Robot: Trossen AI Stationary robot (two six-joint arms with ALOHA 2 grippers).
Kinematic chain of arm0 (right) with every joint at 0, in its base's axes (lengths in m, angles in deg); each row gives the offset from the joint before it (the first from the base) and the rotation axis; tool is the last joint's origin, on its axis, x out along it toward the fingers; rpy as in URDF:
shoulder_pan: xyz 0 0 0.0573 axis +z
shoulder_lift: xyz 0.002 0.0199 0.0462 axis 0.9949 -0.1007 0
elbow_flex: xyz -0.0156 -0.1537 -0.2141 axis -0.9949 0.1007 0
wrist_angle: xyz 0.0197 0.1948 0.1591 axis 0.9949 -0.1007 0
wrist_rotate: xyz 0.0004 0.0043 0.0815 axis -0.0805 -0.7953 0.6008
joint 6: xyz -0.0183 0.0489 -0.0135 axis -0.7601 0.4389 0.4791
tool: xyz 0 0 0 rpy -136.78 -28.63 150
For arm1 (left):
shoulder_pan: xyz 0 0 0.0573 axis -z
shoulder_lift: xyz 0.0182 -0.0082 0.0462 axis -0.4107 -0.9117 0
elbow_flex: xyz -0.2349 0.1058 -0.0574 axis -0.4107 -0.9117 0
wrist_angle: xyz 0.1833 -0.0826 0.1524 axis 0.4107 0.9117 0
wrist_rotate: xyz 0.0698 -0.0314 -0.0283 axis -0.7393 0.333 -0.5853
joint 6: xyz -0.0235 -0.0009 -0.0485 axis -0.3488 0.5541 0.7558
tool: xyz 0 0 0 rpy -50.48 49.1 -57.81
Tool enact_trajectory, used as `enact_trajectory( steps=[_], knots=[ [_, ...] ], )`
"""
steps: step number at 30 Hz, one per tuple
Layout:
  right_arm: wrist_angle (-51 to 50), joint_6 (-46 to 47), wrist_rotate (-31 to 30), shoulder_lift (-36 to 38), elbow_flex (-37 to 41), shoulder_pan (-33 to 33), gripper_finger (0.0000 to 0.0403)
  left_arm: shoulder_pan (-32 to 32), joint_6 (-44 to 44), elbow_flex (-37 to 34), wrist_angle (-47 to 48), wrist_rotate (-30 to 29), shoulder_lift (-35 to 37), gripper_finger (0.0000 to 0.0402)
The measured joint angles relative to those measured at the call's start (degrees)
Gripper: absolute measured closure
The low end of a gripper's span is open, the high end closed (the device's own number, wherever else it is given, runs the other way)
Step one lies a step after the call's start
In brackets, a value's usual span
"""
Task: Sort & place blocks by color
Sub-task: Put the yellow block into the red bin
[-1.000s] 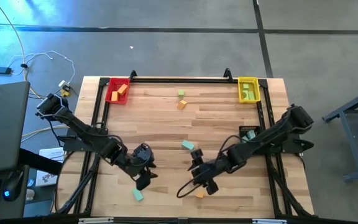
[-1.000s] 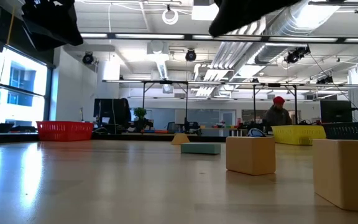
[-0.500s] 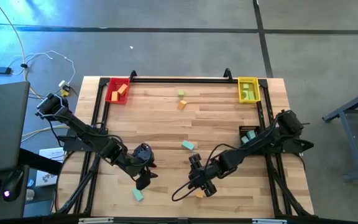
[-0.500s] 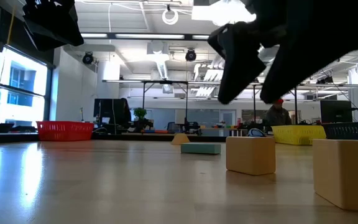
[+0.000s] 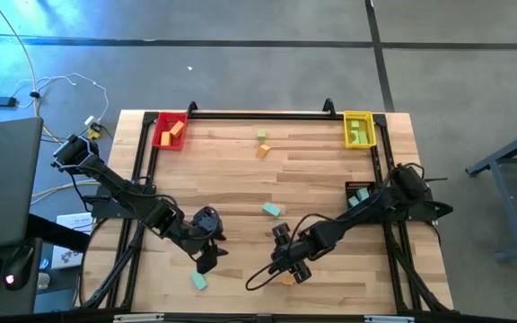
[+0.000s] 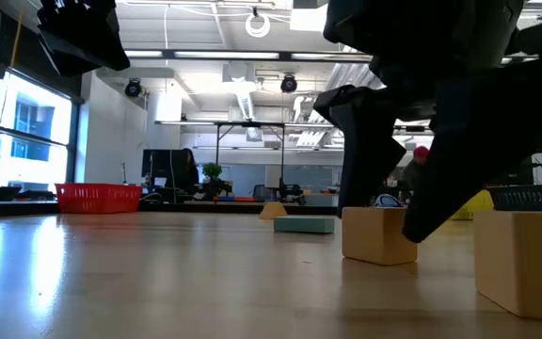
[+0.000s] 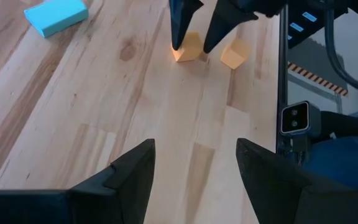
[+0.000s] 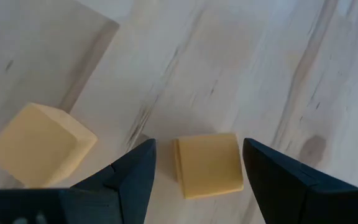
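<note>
Right gripper [image 5: 287, 266]: I have it low at the table's [image 5: 330, 179] near edge, right of centre, fingers spread and not yet closed. In the right wrist view an orange cube [image 8: 208, 163] sits on the wood between the two finger tips; I cannot tell whether either finger touches it. In the left wrist view the same cube [image 7: 188, 46] stands between the right arm's two dark fingers.

Second orange cube [image 7: 232, 54]: just beside the first, outside the fingers; it also shows in the right wrist view [image 8: 40, 143] and, large and close, in the low view [image 6: 523, 259].

Left gripper [image 5: 206, 260]: I see it over the near-left part of the table, fingers spread, holding nothing.

Teal block [image 5: 199, 282]: on the wood near the front edge, just beside the left gripper.

Teal bar [image 5: 271, 210]: mid-table, between the two arms; seen flat in the low view [image 6: 303, 224].

Light green block [image 5: 262, 135] and orange block [image 5: 262, 151]: near each other toward the far side, between the trays.

Red tray [image 5: 160, 139]: far-left corner, with orange blocks [image 5: 173, 132] inside.

Yellow tray [image 5: 346, 133]: far-right corner, with light green blocks [image 5: 360, 135] inside.

Person [image 6: 422, 169]: in the room beyond the table, in a red cap, partly hidden behind the right arm in the low view.
</note>
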Motion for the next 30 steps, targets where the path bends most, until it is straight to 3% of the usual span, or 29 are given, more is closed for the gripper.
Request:
enact_trajectory(
  steps=[4,11,18,30],
  knots=[
    [0.05,1.89,-0.14,-0.05,0.0,-0.17,0.0184,-0.02,-0.01,0.0,-0.01,-0.33,0.0,0.019],
    [-0.31,2.46,-0.03,-0.05,0.0,-0.83,0.0253,0.0,-2.58,0.0,-0.01,-1.11,0.0,0.019],
    [-0.76,5.09,0.17,0.06,0.0,-1.28,0.0286,-0.04,-6.14,0.0,-0.04,-5.19,0.0,0.019],
    [-1.0,6.45,-6.21,4.16,-0.15,-4.53,0.0297,-0.15,-24.98,0.0,-0.1,-16.05,0.0,0.019]
  ],
)
